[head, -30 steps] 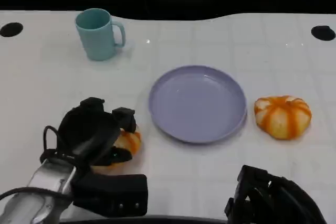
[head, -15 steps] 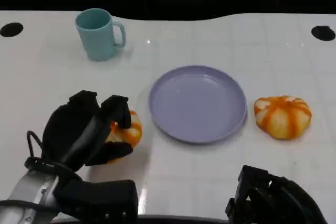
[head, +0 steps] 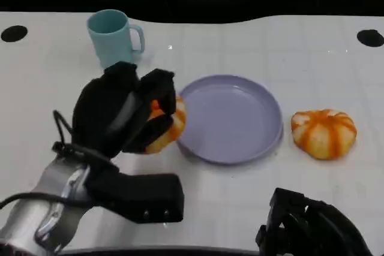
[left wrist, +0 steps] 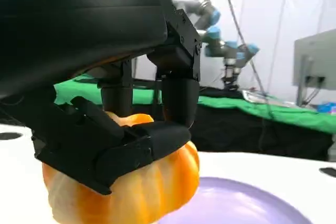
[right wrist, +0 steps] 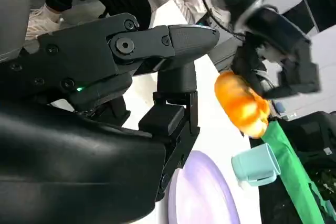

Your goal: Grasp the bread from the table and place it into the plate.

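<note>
Presently: left black many-fingered hand [head: 123, 115] grips round orange-and-white striped bread bun [head: 167, 124], lifted clear of white table [head: 252, 46], at left rim of round lilac plate [head: 231, 118]; right hand [head: 309, 226] at near edge, finger state indiscernible; second bun [head: 324, 133] right of plate; teal mug [head: 114, 37] behind.

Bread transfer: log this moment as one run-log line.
left hand: holds bread, lifted at plate edge | right hand: idle, low | second bread: on table
</note>
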{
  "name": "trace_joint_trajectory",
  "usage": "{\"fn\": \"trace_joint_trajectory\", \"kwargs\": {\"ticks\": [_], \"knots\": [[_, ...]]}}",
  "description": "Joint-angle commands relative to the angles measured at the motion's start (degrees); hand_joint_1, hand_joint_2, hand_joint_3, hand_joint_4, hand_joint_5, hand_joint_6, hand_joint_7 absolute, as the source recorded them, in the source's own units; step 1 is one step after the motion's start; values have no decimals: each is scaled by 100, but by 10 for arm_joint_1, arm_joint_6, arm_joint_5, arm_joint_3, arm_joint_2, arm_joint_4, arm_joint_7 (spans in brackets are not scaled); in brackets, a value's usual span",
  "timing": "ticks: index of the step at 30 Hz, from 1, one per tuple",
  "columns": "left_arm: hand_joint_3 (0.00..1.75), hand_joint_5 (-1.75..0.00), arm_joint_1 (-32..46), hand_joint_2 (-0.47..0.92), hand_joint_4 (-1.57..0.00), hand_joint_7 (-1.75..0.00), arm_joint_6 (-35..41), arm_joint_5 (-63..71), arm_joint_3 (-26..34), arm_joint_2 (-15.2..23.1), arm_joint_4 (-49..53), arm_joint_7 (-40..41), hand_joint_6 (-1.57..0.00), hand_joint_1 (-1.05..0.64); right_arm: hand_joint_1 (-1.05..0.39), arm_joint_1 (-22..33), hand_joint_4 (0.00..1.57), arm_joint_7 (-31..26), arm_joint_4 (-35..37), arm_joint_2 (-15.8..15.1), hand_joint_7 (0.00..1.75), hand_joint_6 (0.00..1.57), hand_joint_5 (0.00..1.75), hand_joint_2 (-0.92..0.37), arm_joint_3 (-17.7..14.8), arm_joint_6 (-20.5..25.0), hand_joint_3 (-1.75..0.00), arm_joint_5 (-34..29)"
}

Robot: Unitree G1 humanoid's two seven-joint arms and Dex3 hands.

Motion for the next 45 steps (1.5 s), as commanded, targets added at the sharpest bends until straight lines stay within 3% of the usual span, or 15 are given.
{"fn": "trace_joint_trajectory", "kwargs": {"ticks": [1, 11, 14, 19, 23, 24, 25, 26, 28, 30, 32, 35, 45], "knots": [[123, -175, -53, 31, -90, -175, -8, 13, -22, -26, 53, 11, -69, -16, -70, 2, 86, 5, 0, -4, 136, 77, 161, -92, -3, -3, -25, 5], [124, -175, -142, 30, -92, -175, -18, 16, -67, -93, 180, 30, -71, -15, -70, 6, 86, 3, -4, -3, 136, 77, 161, -92, 1, -5, -25, 2], [111, -175, -171, 36, -94, -174, -19, 12, -79, -114, 242, 37, -72, -17, -71, 7, 86, -2, -7, -2, 136, 77, 160, -92, 3, 1, -25, 2], [111, -175, -208, 37, -95, -175, -56, 4, -89, -141, 347, 91, -74, -14, -71, 8, 86, -5, -9, -2, 134, 78, 160, -92, 5, 3, -24, 1], [107, -175, -230, 42, -88, -174, -69, -16, -88, -152, 399, 72, -68, -16, -70, 8, 86, -2, -7, -2, 133, 78, 159, -92, 5, 1, -25, 2], [87, -157, -233, 54, -80, -131, -70, -24, -86, -153, 406, 54, -71, -20, -70, 8, 86, -3, -7, -2, 133, 78, 158, -92, 5, 2, -25, 2], [70, -147, -236, 64, -77, -103, -71, -31, -85, -154, 411, 42, -76, -21, -70, 8, 86, -3, -8, -2, 133, 78, 158, -92, 5, 2, -25, 3], [58, -142, -238, 71, -76, -87, -67, -43, -83, -154, 410, 9, -80, -22, -70, 8, 86, -2, -7, -2, 132, 78, 158, -92, 5, 2, -25, 3], [30, -95, -240, 87, -61, -35, -65, -56, -83, -150, 406, -31, -66, -26, -70, 8, 86, -2, -6, -1, 132, 79, 158, -92, 5, 1, -24, 4], [21, -62, -239, 91, -46, -13, -70, -61, -85, -146, 403, -49, -54, -33, -70, 6, 86, 1, -4, -2, 132, 79, 158, -92, 4, 0, -24, 5], [23, -44, -235, 92, -26, -3, -65, -67, -83, -141, 393, -74, -37, -49, -70, 5, 87, 4, -2, -2, 132, 79, 158, -92, 3, -1, -24, 6], [30, -32, -227, 92, -8, 0, -54, -75, -81, -134, 369, -102, -23, -65, -70, 5, 87, 5, 0, -2, 131, 79, 157, -92, 2, -1, -23, 6], [35, -33, -174, 92, -6, -2, -49, -98, -64, -101, 261, -131, -22, -72, -70, 5, 88, 3, -2, -2, 130, 80, 156, -92, 1, -1, -24, 5]]}}
